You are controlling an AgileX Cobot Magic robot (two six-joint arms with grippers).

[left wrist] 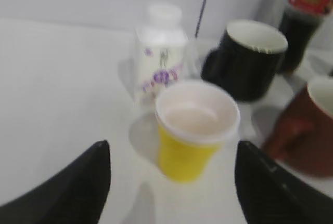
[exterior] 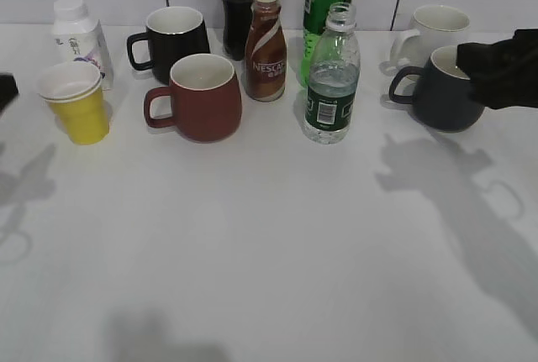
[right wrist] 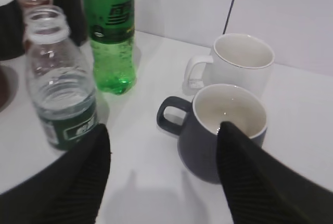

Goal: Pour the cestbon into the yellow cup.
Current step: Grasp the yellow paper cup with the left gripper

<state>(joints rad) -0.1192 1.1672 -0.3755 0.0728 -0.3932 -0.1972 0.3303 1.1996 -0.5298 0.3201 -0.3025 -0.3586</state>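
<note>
The cestbon (exterior: pixel 333 76), a clear ribbed bottle with a dark green label and no cap, stands upright at the table's middle; it also shows at the left of the right wrist view (right wrist: pixel 58 81). The yellow cup (exterior: pixel 76 102) stands upright at the far left and looks empty in the left wrist view (left wrist: pixel 193 129). My left gripper (left wrist: pixel 171 154) is open and empty, just in front of the cup. My right gripper (right wrist: pixel 164 135) is open and empty, between the bottle and a dark blue mug. In the exterior view the right arm's dark bulk (exterior: pixel 504 68) shows at the right edge, and a bit of the left gripper at the left edge.
A dark red mug (exterior: pixel 202 97), black mug (exterior: pixel 175 41), brown Nescafe bottle (exterior: pixel 266 43), cola bottle (exterior: pixel 239 1) and green soda bottle (exterior: pixel 326 9) crowd the back. A white bottle (exterior: pixel 78 39) stands behind the cup. A dark blue mug (exterior: pixel 441 89) and white mug (exterior: pixel 435 30) sit right.
</note>
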